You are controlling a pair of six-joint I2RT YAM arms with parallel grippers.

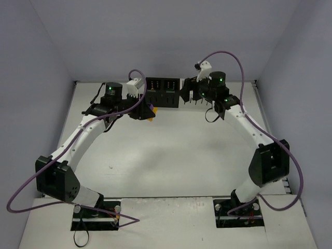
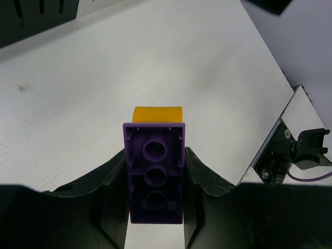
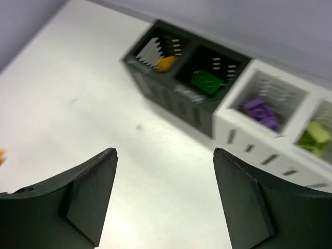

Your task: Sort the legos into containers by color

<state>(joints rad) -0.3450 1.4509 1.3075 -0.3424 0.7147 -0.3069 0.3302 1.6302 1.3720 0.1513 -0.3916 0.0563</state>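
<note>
Left arm (image 1: 83, 137): reaching toward the upper centre of the top view, its jaws pinching tight on a purple lego (image 2: 154, 174) by its long sides, hollow underside facing the wrist camera.
Orange-yellow lego (image 2: 157, 113): riding along above the counter, apparently joined to the purple one's far end.
Containers (image 3: 259, 150): sitting in a row at the upper right of the right wrist view, holding orange-yellow, dark green, purple and lime pieces, left to right.
Right arm (image 1: 249, 124): hovering near the row, its jaws standing wide apart and gripping nothing.
Step in hand: probably calling for the two colours to be pulled apart before either drops; the free jaws look best placed to take the orange end.
Counter (image 1: 166, 155): showing white and matte, faintly speckled.
Walls (image 1: 41, 62): closing in pale lilac on three sides.
</note>
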